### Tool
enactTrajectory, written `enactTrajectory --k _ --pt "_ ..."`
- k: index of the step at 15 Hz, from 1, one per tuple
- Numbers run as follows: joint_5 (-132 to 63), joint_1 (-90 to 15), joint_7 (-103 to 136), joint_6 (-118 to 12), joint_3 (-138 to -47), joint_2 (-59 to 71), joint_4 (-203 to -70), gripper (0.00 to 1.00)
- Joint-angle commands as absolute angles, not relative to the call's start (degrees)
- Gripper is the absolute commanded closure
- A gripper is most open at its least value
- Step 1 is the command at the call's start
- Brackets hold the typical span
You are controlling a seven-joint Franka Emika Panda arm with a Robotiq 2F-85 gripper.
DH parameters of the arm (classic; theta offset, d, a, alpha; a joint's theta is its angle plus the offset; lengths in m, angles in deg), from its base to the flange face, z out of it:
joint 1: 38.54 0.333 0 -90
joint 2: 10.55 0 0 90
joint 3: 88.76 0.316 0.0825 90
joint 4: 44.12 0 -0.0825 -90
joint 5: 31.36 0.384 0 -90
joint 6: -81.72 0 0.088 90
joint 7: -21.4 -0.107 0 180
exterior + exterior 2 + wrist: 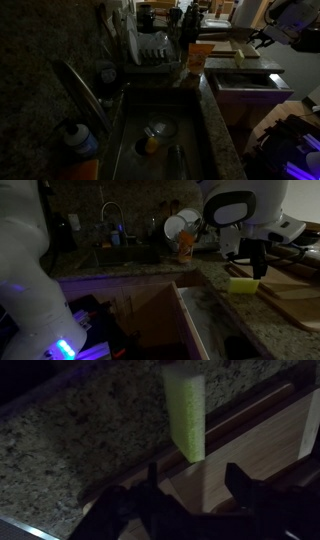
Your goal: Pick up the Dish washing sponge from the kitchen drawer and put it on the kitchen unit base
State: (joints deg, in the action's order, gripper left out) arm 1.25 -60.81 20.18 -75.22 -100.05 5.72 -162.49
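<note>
The Dish washing sponge (185,415), a small pale yellow block, lies on the kitchen unit base where the dark speckled stone (80,430) meets the tan wooden slab (260,445). It shows in both exterior views (243,285) (246,52). My gripper (195,485) is open and empty, its two dark fingers hanging just above and in front of the sponge, not touching it. In an exterior view the gripper (255,265) hovers right over the sponge. The kitchen drawer (250,88) stands pulled open below the kitchen unit base, and its rim shows in an exterior view (185,315).
An orange carton (186,245) (200,55) stands on the counter beside a dish rack with plates (150,50). The steel sink basin (150,135) with its faucet (80,90) lies beyond. The scene is dim.
</note>
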Motion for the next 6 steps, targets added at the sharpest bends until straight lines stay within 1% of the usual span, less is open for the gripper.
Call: enactTrajectory --k 1,2,4,5,6 --pt "-2.52 -59.66 14.61 -76.34 -102.03 6.22 -162.12 0.02" --pt "-4.57 -59.19 11.95 -75.71 -102.83 5.98 -162.17 0.0" --pt "-10.87 -57.07 3.63 -72.33 -105.9 5.5 -162.06 0.0" --pt "-14.27 -56.43 0.35 -66.1 -107.14 4.84 -161.29 0.0" --pt "-10.09 -58.28 5.57 -72.46 -104.43 5.62 -162.23 0.0"
